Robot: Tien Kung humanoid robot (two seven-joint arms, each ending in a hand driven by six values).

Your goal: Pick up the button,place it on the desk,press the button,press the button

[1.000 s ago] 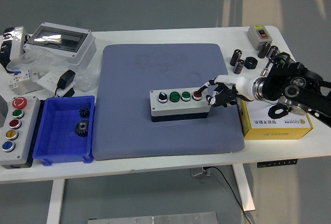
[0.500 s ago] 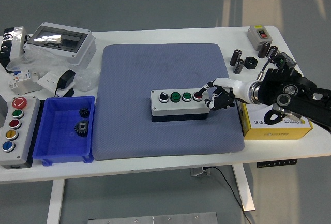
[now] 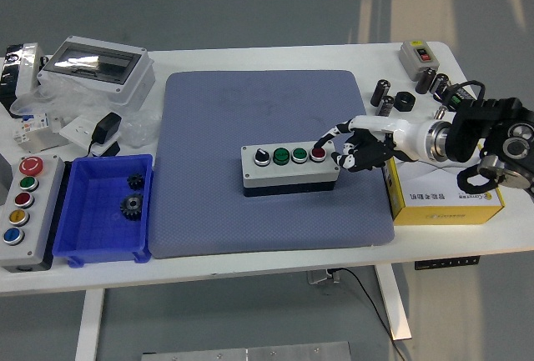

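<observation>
I am watching the right robot hand [image 3: 355, 151] reaching in from the right over the white counter [image 3: 250, 263], its white index finger [image 3: 331, 133] stretching out while the other black fingers are curling under, gripping nothing. The fingertip is sitting at the red round push button [image 3: 318, 153], the rightmost control on the grey rectangular button box [image 3: 289, 169]; whether it is actually pressing down I cannot tell. That box is lying flat near the middle of the blue-grey padded mat [image 3: 274, 161], with a black selector knob [image 3: 262, 156] and two green buttons [image 3: 290, 156] lining up to the left of the red one. Just right of the mat's edge a yellow cardboard box [image 3: 442, 200] is lying under the robot's forearm. On the counter's left, a blue plastic bin [image 3: 103, 208] is holding two dark metal gears [image 3: 132, 195].
</observation>
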